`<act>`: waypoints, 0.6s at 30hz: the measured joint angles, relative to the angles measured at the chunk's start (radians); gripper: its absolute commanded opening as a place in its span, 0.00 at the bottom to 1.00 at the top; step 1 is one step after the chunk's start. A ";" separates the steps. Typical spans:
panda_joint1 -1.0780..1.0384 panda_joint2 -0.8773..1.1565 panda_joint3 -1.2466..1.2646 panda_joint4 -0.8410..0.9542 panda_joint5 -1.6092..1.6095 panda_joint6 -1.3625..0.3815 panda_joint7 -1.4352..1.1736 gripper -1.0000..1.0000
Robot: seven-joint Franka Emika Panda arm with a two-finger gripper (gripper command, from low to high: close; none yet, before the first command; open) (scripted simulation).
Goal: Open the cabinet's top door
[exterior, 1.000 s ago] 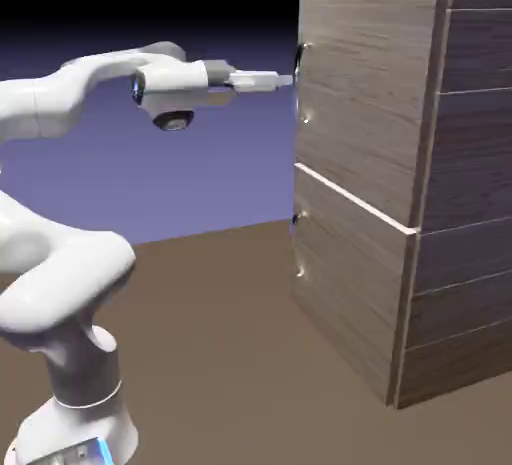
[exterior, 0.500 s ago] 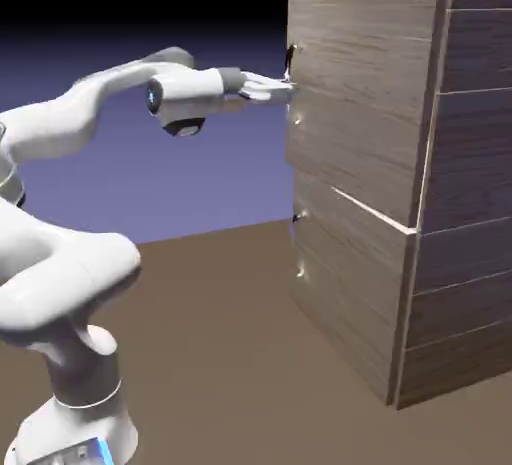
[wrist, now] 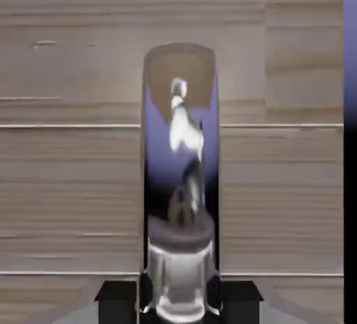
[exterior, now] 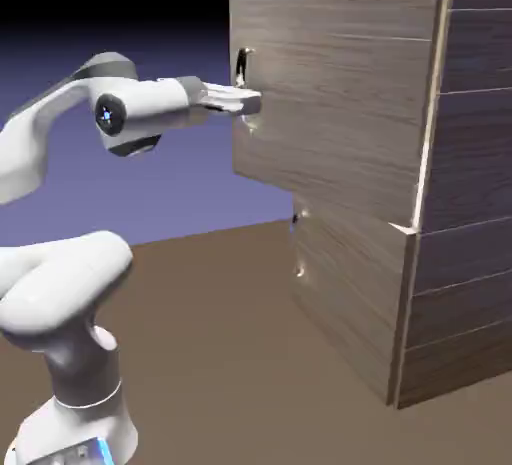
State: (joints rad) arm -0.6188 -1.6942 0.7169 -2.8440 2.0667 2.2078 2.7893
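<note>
In the exterior view, the larger upper door of grey-brown wood grain (exterior: 340, 93) had swung farther out from the boxy, plank-sided wooden cabinet (exterior: 475, 163) than it stood half a second earlier, its free edge shifting toward the exterior view's left and now jutting past the shorter wood-grain lower door (exterior: 345, 298). The opening had therefore plainly begun, though the swing looked only partial and more pulling along the arc seemed needed. The top door stood upright above the lower one, its broad front turned toward the robot's side and the camera, with its hinge side apparently at the exterior view's right. The small, shiny metal handle (exterior: 242, 68) near its free edge had its long axis upright, along the door's height. The white two-finger gripper (exterior: 249, 104) had moved back with the door, its tips at the handle's lower part. In the hand view, the pincer was clenched around the handle, one black-looking fingertip (wrist: 117, 302) on either side of the bar. The handle's long axis ran from the picture's top toward its bottom, across the pale seams of the door's front. A slip along the smooth bar looked like the main risk.
</note>
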 measured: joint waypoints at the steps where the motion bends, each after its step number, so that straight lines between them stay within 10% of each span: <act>1: 0.017 -0.004 -0.036 -0.021 -0.023 -0.027 -0.015 0.00; 18: -0.184 -0.068 -0.471 -0.159 -0.263 -0.575 -0.107 0.00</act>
State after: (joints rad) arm -0.8030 -1.7618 0.2456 -3.0030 1.8042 1.6331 2.6822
